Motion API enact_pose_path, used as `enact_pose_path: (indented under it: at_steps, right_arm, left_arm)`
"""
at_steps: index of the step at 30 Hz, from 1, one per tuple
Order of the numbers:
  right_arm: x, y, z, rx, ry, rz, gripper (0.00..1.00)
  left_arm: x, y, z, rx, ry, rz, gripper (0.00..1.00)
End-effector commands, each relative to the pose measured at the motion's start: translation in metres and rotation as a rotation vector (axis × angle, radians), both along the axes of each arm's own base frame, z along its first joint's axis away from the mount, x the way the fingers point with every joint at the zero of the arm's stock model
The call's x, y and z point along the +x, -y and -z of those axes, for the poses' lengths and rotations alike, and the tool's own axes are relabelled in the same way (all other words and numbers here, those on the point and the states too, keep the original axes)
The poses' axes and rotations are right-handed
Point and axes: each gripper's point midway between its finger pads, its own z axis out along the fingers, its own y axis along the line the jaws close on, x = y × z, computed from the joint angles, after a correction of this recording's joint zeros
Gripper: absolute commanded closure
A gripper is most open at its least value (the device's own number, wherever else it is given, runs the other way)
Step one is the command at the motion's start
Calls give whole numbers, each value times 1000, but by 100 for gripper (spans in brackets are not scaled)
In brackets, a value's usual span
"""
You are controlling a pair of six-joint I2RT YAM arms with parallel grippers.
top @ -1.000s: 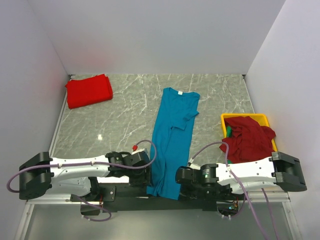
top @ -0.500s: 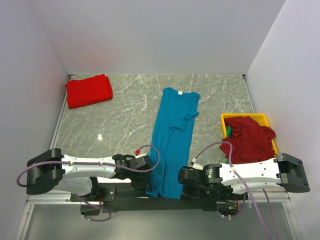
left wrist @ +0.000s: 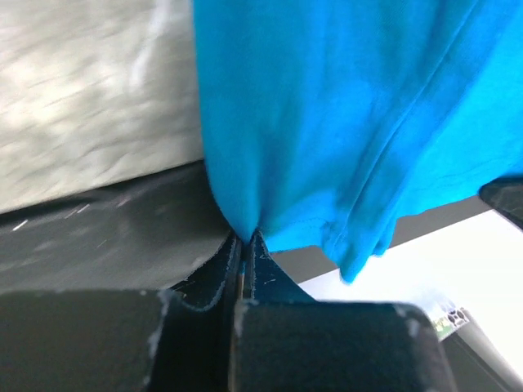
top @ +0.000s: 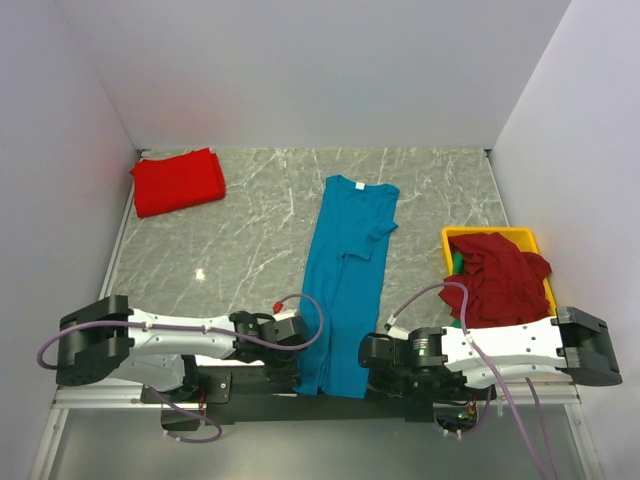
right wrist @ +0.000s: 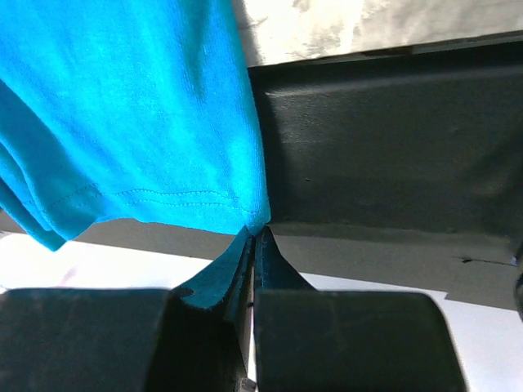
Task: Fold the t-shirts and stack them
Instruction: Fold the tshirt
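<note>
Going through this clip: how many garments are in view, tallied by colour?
bright red t-shirt, folded: 1
teal-blue t-shirt: 1
dark red garment, heaped in the yellow tray: at least 1
green garment, mostly hidden: 1
Total: 4 visible

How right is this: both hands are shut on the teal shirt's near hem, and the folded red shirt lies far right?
The top external view shows the folded red shirt far left. The left hand and right hand are shut on the teal shirt at its near hem.

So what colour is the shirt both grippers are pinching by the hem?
Plain teal-blue, no pattern. The shirt shows best in the top external view, laid out long on the table.
</note>
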Motion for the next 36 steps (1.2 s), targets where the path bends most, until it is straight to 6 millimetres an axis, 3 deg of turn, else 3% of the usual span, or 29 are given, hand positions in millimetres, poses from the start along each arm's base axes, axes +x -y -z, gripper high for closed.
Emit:
enact_pose_path:
  at_steps: [1, 7, 12, 16, 21, 27, 31, 36]
  right_arm:
    - [4, 7, -5, -30, 28, 21, 100]
    - [2, 4, -11, -56, 29, -4, 100]
    - [0, -4, -19, -64, 32, -26, 100]
    - [13, -5, -32, -78, 98, -2, 100]
    - [26, -7, -53, -31, 151, 56, 100]
    - [52, -2, -63, -3, 206, 103, 100]
    - [82, -1, -69, -21, 242, 124, 100]
    - [109, 5, -69, -71, 280, 96, 100]
  left_arm:
    - [8, -17, -11, 37, 53, -61, 99]
    - [6, -20, -33, -47, 47, -121, 99]
    - [8, -14, -40, -78, 59, -109, 99]
    - [9, -9, -46, -77, 67, -92, 99]
    - [32, -5, -58, -77, 163, -107, 99]
    - [69, -1, -66, -94, 195, -117, 99]
    - [97, 2, -75, -110, 237, -131, 99]
    - [124, 5, -73, -100, 247, -109, 99]
